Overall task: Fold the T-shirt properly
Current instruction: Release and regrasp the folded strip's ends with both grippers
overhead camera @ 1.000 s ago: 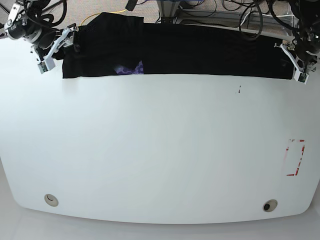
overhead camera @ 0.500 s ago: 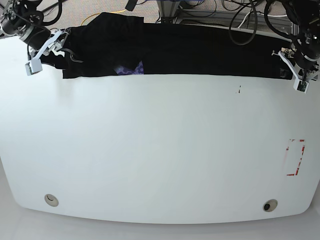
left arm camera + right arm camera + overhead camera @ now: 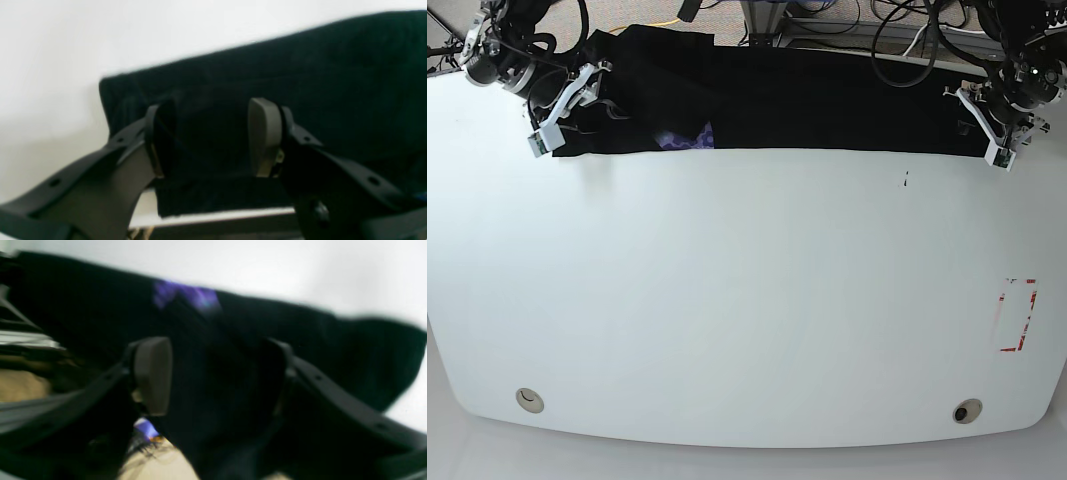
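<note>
Both tools, left [image 3: 989, 132] and right [image 3: 567, 108], gape unclenched over the long black cloth T-shirt [image 3: 827, 100] folded along the white tabletop's [image 3: 747, 300] far edge; crosswise folds seemingly remain.

The T-shirt [image 3: 807, 100] lies stretched along the far edge of the desk [image 3: 747, 300], its rear part hanging off behind. In the base view the right gripper [image 3: 567, 105] is over the shirt's left end and the left gripper [image 3: 987, 125] over its right end. The near part of the desk carries a marked rectangle [image 3: 1017, 315] at right.
</note>
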